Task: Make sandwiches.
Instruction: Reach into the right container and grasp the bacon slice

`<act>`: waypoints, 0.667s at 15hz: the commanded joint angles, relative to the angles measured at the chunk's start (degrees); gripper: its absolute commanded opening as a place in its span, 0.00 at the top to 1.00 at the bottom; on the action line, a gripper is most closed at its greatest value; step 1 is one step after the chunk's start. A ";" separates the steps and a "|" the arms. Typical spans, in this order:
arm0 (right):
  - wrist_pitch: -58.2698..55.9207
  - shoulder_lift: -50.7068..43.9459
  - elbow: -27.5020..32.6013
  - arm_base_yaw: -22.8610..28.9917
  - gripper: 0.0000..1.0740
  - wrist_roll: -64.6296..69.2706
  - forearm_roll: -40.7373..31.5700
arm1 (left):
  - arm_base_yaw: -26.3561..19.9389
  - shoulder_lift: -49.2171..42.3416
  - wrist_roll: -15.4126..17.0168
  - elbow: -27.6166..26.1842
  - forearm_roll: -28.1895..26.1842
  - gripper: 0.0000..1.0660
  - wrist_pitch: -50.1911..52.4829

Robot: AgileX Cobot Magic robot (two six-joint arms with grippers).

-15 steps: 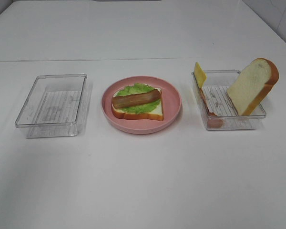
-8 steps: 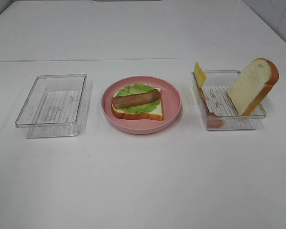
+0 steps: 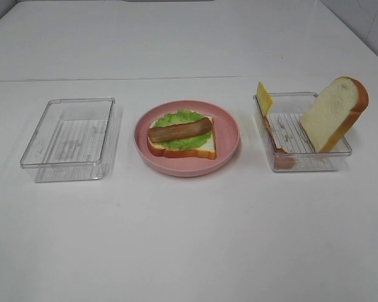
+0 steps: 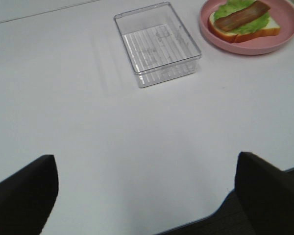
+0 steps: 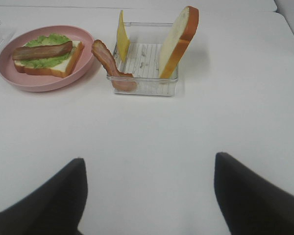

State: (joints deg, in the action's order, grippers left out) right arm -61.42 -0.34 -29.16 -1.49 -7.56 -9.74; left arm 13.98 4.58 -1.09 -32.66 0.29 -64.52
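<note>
An open-faced sandwich lies on the pink plate: a bread slice, green lettuce and one bacon strip on top. In the right clear tray a bread slice leans upright, a yellow cheese slice stands at the far corner, and a second bacon strip hangs over the left wall. Neither gripper shows in the exterior high view. My left gripper is open over bare table, well short of the empty tray. My right gripper is open, short of the filled tray.
The empty clear tray stands left of the plate. The white table's near edge shows in the left wrist view. A seam runs across the table behind the trays.
</note>
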 commanded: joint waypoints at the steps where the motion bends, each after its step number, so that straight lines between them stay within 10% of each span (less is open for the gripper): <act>1: 0.63 -0.74 0.11 -0.46 0.35 -0.34 0.11 | 0.11 -2.92 -1.72 2.64 -3.61 0.13 3.04; 10: 15.18 15.30 -1.32 -0.46 0.35 2.86 -0.29 | 0.11 -5.44 -2.58 4.07 -4.47 0.13 4.58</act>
State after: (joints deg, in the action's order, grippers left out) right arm -46.81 16.62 -30.14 -1.49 -4.98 -9.97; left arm 13.98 -0.11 -3.61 -28.65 -3.84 -60.45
